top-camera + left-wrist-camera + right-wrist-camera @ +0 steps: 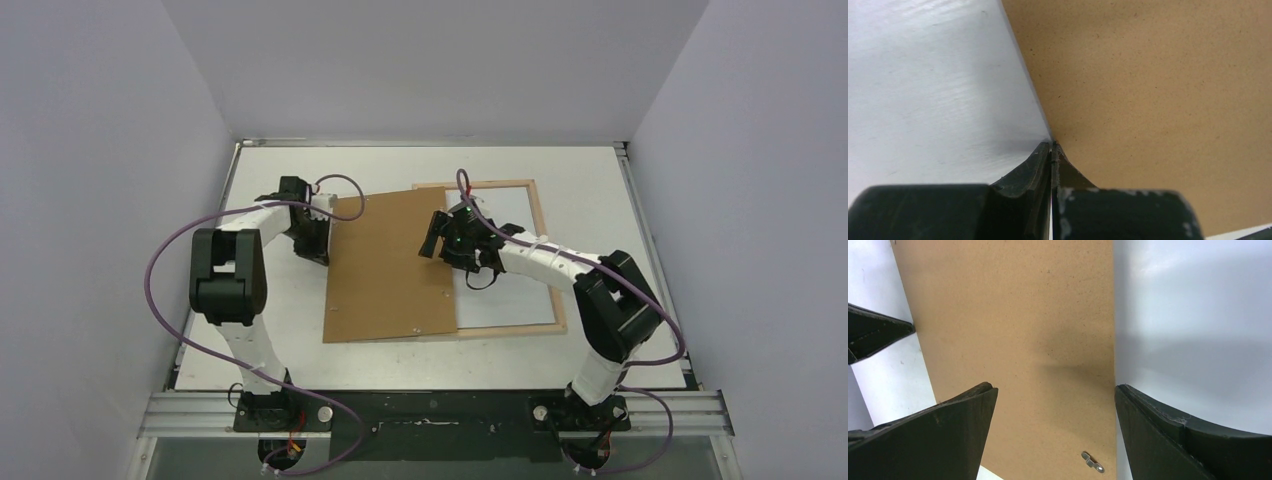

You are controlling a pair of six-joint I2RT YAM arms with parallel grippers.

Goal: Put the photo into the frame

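The light wood frame (510, 330) lies flat at the right centre. A pale white surface (505, 295) fills its opening; I cannot tell whether it is the photo's back, and no printed side shows. The brown backing panel (390, 265) lies left of it and overlaps the frame's left side. My left gripper (322, 233) is shut on the panel's left edge, as the left wrist view (1052, 145) shows. My right gripper (440, 240) is open above the panel's right edge (1054, 390), with nothing between its fingers.
A small metal turn clip (1093, 462) sits on the panel near its right edge. The left gripper's finger (873, 335) shows at the left of the right wrist view. White table (280, 340) lies on all sides, with walls close by.
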